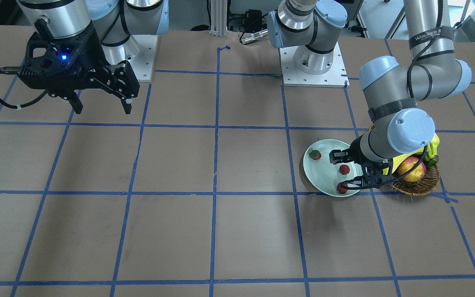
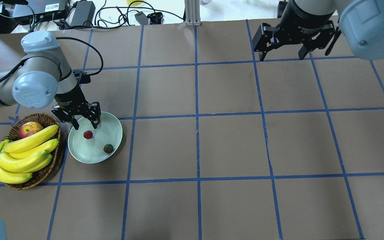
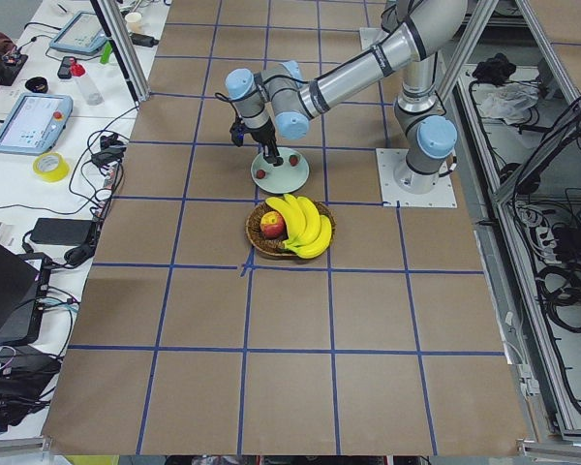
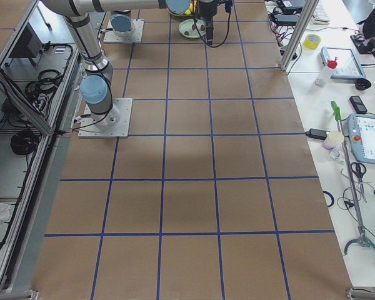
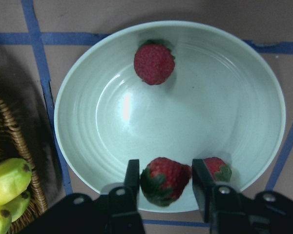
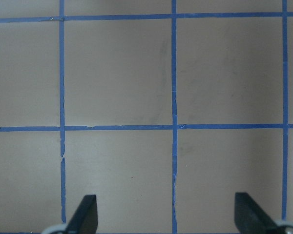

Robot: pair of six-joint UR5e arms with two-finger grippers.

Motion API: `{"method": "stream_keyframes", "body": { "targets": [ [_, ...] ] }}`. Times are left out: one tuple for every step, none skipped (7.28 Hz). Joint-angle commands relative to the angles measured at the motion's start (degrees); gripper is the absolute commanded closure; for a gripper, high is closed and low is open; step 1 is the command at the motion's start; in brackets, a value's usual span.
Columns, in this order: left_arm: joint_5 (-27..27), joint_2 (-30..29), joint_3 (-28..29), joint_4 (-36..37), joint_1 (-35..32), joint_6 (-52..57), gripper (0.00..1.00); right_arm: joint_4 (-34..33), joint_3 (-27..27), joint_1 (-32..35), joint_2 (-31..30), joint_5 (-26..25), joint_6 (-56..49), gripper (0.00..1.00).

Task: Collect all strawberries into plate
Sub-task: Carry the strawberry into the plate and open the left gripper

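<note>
The pale mint plate (image 2: 88, 151) lies beside the basket and holds two strawberries. One (image 2: 108, 148) lies near its rim. One (image 2: 88, 134) is above the plate, seen in the left wrist view (image 5: 163, 181) directly between the fingers. The third (image 5: 217, 170) lies just outside one finger, at the plate's edge (image 1: 342, 188). My left gripper (image 2: 87, 126) hovers low over the plate, opening, with its fingers on either side of the berry it is letting go. My right gripper (image 2: 281, 58) is open and empty, held high over bare table far from the plate.
A brown wicker basket (image 2: 42, 173) with a bunch of bananas (image 2: 22, 156) and a red-yellow apple (image 2: 30, 129) stands right next to the plate, on the side toward the table's end. The table is brown paper with a blue tape grid (image 6: 174, 126).
</note>
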Motion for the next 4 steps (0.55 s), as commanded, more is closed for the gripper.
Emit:
{"method": "stream_keyframes", "body": {
  "targets": [
    [0.20,2.00,2.84,-0.98,-0.19,-0.23,0.00,-0.03,0.01,0.00,0.00,0.00,-0.04,0.00],
    [-0.41,3.05,6.60,-2.03,-1.06,-0.23,0.00,-0.03,0.01,0.00,0.00,0.00,-0.04,0.00],
    [-0.42,5.32,10.90,-7.61,-1.42,-0.32,0.00,-0.03,0.01,0.00,0.00,0.00,-0.04,0.00],
    [-0.33,7.78,16.86,-14.10,-1.86,-1.71,0.00,-0.03,0.01,0.00,0.00,0.00,-0.13,0.00]
  ]
}}
